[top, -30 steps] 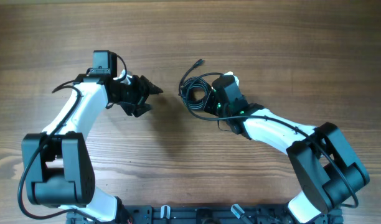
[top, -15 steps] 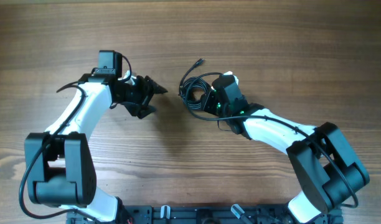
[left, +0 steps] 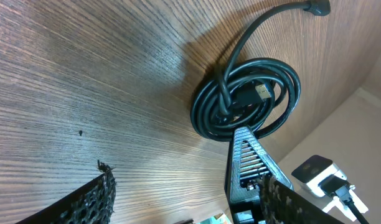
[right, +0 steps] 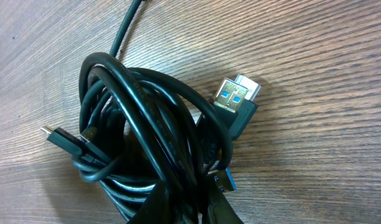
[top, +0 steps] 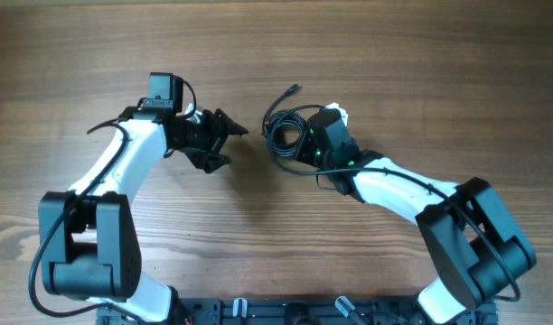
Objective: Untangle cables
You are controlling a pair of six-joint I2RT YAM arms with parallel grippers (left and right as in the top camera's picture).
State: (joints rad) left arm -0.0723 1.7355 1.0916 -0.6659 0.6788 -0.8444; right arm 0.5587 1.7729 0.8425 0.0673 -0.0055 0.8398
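Two claws flank the cables (top: 269, 135) seen from overhead. The bundle lies as a small coil on the counter (top: 394, 54), just past centre toward 1 o'clock, with one tail (top: 290, 91) running to 12 o'clock. The left claw (top: 226, 144) stands near the coil's 9 o'clock, jaws spread, holding nothing. The right claw (top: 304, 146) sits on the coil's 4 o'clock edge.

Left wrist: its fingers (left: 91, 199) stand wide apart at the bottom corners. The cables (left: 202, 118) lie ahead, clear of them, and the right claw (left: 245, 149) meets the coil at 6 o'clock.

Right wrist: the right claw (right: 184, 208) is pinched on several strands at the coil's 6 o'clock. A USB plug (right: 235, 93) shows at 2 o'clock and a small plug (right: 53, 135) at 9.
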